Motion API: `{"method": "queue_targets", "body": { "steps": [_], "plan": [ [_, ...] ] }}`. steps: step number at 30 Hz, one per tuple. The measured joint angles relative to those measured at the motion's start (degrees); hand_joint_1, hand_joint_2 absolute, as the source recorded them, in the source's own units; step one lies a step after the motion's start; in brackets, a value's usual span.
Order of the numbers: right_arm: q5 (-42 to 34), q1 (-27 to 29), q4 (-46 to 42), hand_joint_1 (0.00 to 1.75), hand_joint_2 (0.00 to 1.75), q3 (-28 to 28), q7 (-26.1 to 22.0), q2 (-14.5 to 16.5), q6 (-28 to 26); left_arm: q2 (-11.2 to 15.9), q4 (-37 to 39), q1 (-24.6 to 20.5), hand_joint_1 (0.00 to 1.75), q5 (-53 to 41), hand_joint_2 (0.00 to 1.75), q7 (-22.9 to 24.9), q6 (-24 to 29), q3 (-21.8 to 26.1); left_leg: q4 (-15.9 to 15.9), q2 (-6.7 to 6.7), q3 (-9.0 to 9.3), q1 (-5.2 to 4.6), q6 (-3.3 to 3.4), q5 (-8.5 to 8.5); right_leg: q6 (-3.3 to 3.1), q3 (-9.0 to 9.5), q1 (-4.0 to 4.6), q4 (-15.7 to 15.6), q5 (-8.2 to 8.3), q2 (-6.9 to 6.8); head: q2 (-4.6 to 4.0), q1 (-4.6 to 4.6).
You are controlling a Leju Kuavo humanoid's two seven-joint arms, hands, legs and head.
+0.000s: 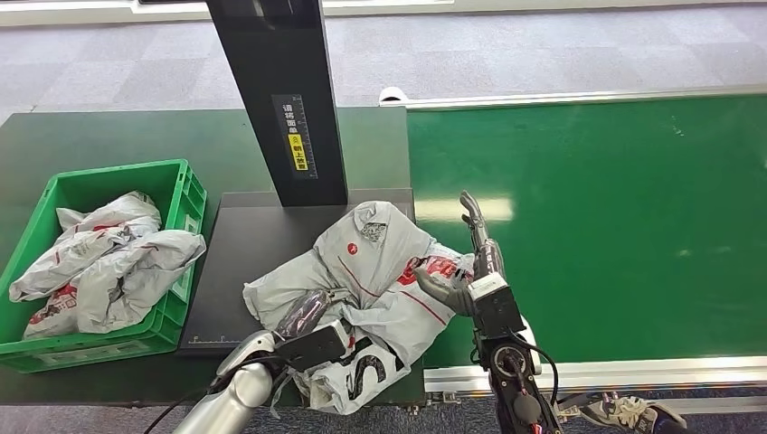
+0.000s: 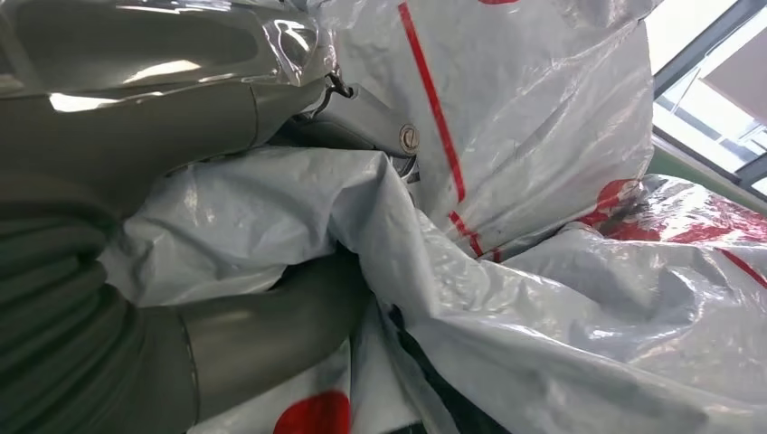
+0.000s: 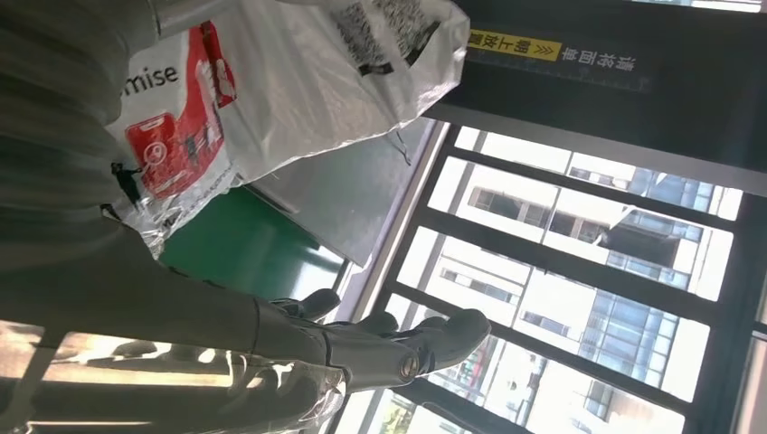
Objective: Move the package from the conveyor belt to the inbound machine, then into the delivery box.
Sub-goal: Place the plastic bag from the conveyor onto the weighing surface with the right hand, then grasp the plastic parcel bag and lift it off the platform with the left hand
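Note:
The package (image 1: 380,262), a crumpled grey-white plastic mailer with red marks, lies on the black platform of the inbound machine (image 1: 253,244) and sags over its near edge. My left hand (image 1: 307,318) is sunk into the near folds and grips them. In the left wrist view its fingers (image 2: 371,122) and thumb (image 2: 262,344) close around the plastic of the package (image 2: 543,136). My right hand (image 1: 470,262) stands at the package's right side over the belt edge, fingers stretched out and apart, thumb against the bag. The right wrist view shows that hand (image 3: 362,348) holding nothing, the package (image 3: 298,81) beside it.
The machine's black column (image 1: 280,90) rises just behind the package. A green crate (image 1: 118,172) with several similar packages stands to the left of the platform. The green conveyor belt (image 1: 615,226) runs to the right, with a metal rail along its near edge.

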Motion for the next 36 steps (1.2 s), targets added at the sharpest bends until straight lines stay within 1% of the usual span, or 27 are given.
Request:
{"method": "queue_targets", "body": {
  "steps": [3, 8, 17, 21, 23, 25, 28, 30, 32, 33, 36],
  "plan": [
    [0.00, 0.15, 0.31, 0.00, 1.75, -0.45, 0.12, 0.07, 0.11, -0.13, -0.85, 0.66, 1.75, 1.36, 1.75, -1.38, 1.71, 0.62, 0.00, 0.00, -0.07, 0.00, 0.00, 0.00, 0.00, -0.09, 0.00, 0.00, 0.00, 0.01, 0.01, 0.00],
    [0.01, 0.78, 0.41, 0.00, 1.75, -1.07, 0.15, 0.23, 0.25, -0.57, -4.01, 2.32, 1.75, 6.20, 1.75, -5.19, 5.38, 3.03, 0.00, 0.06, -0.20, 0.00, 0.00, 0.00, 0.00, -0.23, 0.01, 0.00, 0.00, 0.02, 0.00, 0.00],
    [0.01, 0.98, 0.41, 0.00, 1.75, -1.59, 0.15, 0.43, 0.25, -0.87, -7.34, 3.53, 1.75, 8.18, 1.75, -6.23, 5.90, 5.21, 0.00, 0.11, -0.31, 0.00, 0.00, 0.00, 0.00, -0.35, 0.02, 0.00, 0.00, 0.03, 0.01, 0.01],
    [-0.17, 0.99, 0.43, 0.00, 1.75, -1.76, 0.14, 0.47, 0.52, -1.32, -9.26, 4.24, 1.75, 12.82, 1.75, -9.24, 8.56, 6.69, 0.00, 0.13, -0.35, 0.00, 0.00, 0.00, 0.00, -0.40, 0.02, 0.00, 0.00, 0.03, 0.01, 0.00],
    [-0.36, 1.02, 0.43, 0.00, 1.75, -1.85, 0.07, 0.48, 0.74, -1.59, -11.43, 4.76, 1.75, 16.25, 1.75, -11.48, 11.49, 7.79, 0.00, 0.13, -0.39, 0.00, 0.00, 0.00, 0.00, -0.44, 0.02, 0.01, 0.00, 0.03, 0.01, 0.00],
    [-0.55, 1.10, 0.43, 0.00, 1.75, -1.90, -0.11, 0.50, 0.90, -1.71, -14.86, 5.38, 1.75, 20.26, 1.75, -13.06, 16.04, 8.61, 0.00, 0.12, -0.43, 0.01, 0.00, 0.00, 0.00, -0.48, 0.02, 0.01, 0.00, 0.03, 0.01, 0.00],
    [-0.90, 1.35, 0.43, 0.00, 1.75, -1.95, -0.39, 0.52, 0.99, -1.54, -20.19, 6.13, 1.75, 24.32, 1.75, -13.67, 23.51, 9.24, 0.00, 0.11, -0.46, 0.01, 0.00, 0.00, 0.00, -0.50, 0.03, 0.01, 0.00, 0.03, 0.01, 0.00],
    [-1.04, 1.50, 0.43, 0.00, 1.75, -1.97, -0.44, 0.54, 0.99, -1.31, -22.86, 6.46, 1.75, 25.09, 1.75, -13.75, 25.81, 9.62, 0.00, 0.11, -0.48, 0.01, 0.00, 0.00, 0.00, -0.51, 0.03, 0.01, 0.00, 0.02, 0.01, -0.01],
    [-1.09, 1.61, 0.43, 0.00, 1.75, -1.98, -0.45, 0.54, 0.99, -1.10, -24.70, 6.72, 1.75, 24.83, 1.75, -13.78, 27.11, 9.78, 0.00, 0.11, -0.49, 0.01, 0.00, 0.00, 0.00, -0.51, 0.03, 0.01, 0.00, 0.02, 0.01, 0.01],
    [-1.12, 1.65, 0.43, 0.00, 1.75, -1.98, -0.45, 0.54, 0.99, -1.01, -25.29, 6.80, 1.75, 23.82, 1.75, -13.80, 28.67, 9.78, 0.00, 0.12, -0.49, 0.01, 0.00, 0.00, 0.00, -0.51, 0.03, 0.01, 0.00, 0.03, 0.01, 0.01],
    [-1.19, 1.69, 0.43, 0.00, 1.75, -1.98, -0.48, 0.54, 1.04, -0.39, -25.93, 6.70, 1.75, 16.14, 1.75, -13.82, 37.82, 9.93, 0.00, 0.12, -0.48, 0.00, 0.00, 0.00, 0.00, -0.51, 0.03, 0.01, 0.01, 0.03, 0.01, 0.01]
  ]
}}
